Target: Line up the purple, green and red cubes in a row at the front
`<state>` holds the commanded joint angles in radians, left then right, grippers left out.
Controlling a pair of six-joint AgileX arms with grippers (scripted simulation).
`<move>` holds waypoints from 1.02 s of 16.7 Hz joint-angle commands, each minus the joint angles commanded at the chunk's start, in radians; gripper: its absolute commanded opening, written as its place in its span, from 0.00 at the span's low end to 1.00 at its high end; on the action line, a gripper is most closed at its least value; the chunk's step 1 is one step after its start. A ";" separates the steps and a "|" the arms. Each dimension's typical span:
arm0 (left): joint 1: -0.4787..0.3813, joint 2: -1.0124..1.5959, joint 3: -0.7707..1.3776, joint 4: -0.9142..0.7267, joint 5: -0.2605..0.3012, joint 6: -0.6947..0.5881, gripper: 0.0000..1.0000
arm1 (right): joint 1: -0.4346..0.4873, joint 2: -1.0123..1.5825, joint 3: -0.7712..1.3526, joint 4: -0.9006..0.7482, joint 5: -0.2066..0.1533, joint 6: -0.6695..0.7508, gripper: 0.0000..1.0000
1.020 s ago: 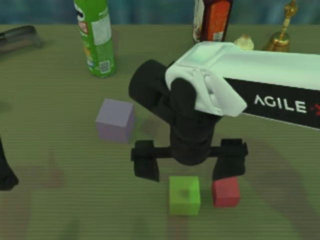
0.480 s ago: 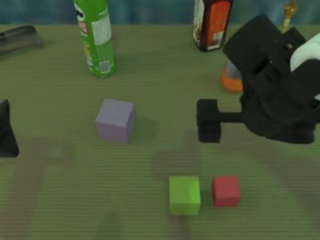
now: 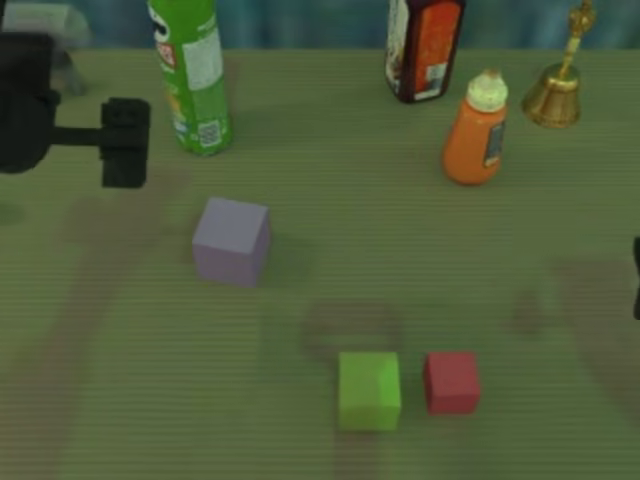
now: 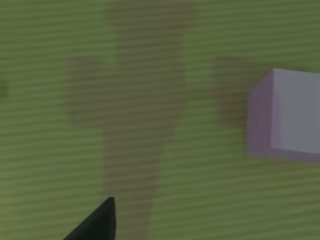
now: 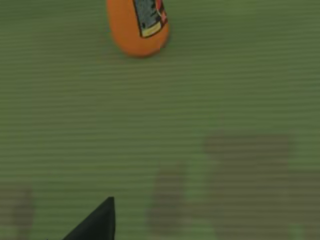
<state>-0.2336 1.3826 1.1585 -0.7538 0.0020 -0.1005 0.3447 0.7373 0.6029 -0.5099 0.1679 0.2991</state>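
Observation:
The pale purple cube [image 3: 232, 240] sits left of the table's middle and also shows in the left wrist view [image 4: 287, 117]. Near the front, the green cube [image 3: 369, 390] and the smaller red cube [image 3: 451, 382] stand side by side with a narrow gap between them. My left gripper [image 3: 30, 130] hovers at the back left, open, one black finger [image 3: 125, 140] sticking out beside the green can; it holds nothing. My right gripper [image 3: 637, 280] is only a sliver at the right edge. One dark fingertip [image 5: 100, 222] shows off to the side over bare table.
A tall green can [image 3: 192, 75] stands at the back left. A dark bottle [image 3: 425, 50], an orange bottle [image 3: 477, 130] and a gold bell [image 3: 560, 85] stand at the back right. The olive table [image 3: 120, 380] has bare room left of the green cube.
My right arm has pulled away from above the green and red cubes, out to the right edge, uncovering the orange bottle. My left gripper has risen from the left edge toward the back left.

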 joint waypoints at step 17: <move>-0.176 0.903 0.802 -0.492 0.002 -0.068 1.00 | -0.335 -0.737 -0.603 0.510 -0.168 -0.299 1.00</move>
<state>-0.4095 2.2854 1.9602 -1.2455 0.0039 -0.1690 0.0100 0.0000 0.0000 0.0000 0.0000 0.0000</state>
